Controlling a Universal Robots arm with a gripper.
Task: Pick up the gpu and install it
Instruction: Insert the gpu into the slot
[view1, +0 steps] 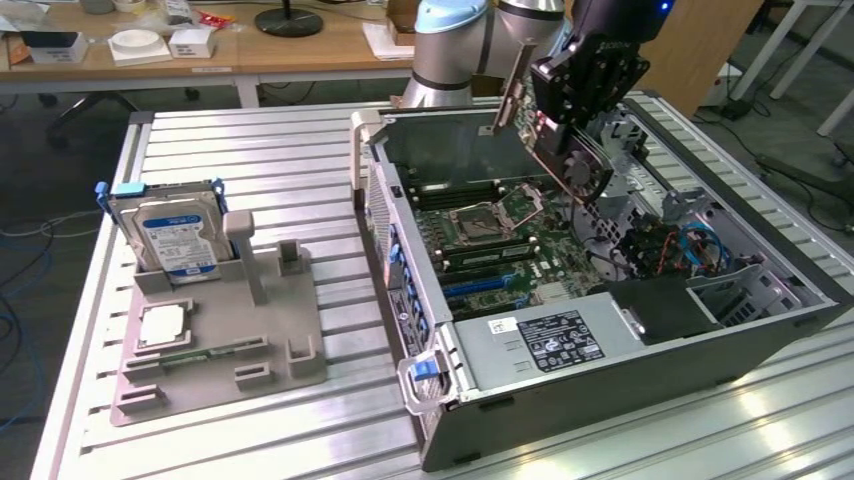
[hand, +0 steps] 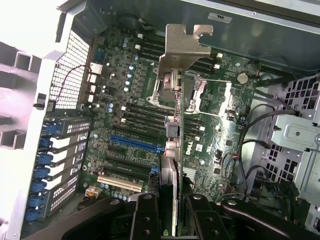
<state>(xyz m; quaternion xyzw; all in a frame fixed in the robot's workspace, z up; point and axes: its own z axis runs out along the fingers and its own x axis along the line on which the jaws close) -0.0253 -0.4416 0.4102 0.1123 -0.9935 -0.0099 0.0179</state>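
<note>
Tool (view1: 567, 112) clamped on the gpu (view1: 578, 160), which hangs tilted in the air above the open computer case (view1: 641, 375) lying on its side on the slatted metal tabletop (view1: 267, 160); the card appears clear of the motherboard (view1: 527, 255) and of the case walls. From the wrist, the card runs edge-on between the two black fingers (hand: 145, 217), its silver end bracket (hand: 182, 47) farthest from the tool and showing against the processor socket, while the long blue slot (hand: 135, 144) lies off to one side of the card's edge, not beneath it. Doing this step well, by the look of it, means levelling the card so its connector edge sits parallel to the board, bringing that edge into line over the slot, and guiding the bracket toward the case's rear opening without snagging the loose cables (view1: 667, 250) by the drive bay; a skewed descent could jam the connector or scrape the board. A white mark (hand: 200, 148) on the motherboard reads as "DELL". The power supply's label (view1: 561, 342) carries print too small to read, as does the blue-and-white sticker on the hard drive (view1: 171, 232) standing in a grey fixture (view1: 227, 350) at the exterior view's left, well apart from the case.
</note>
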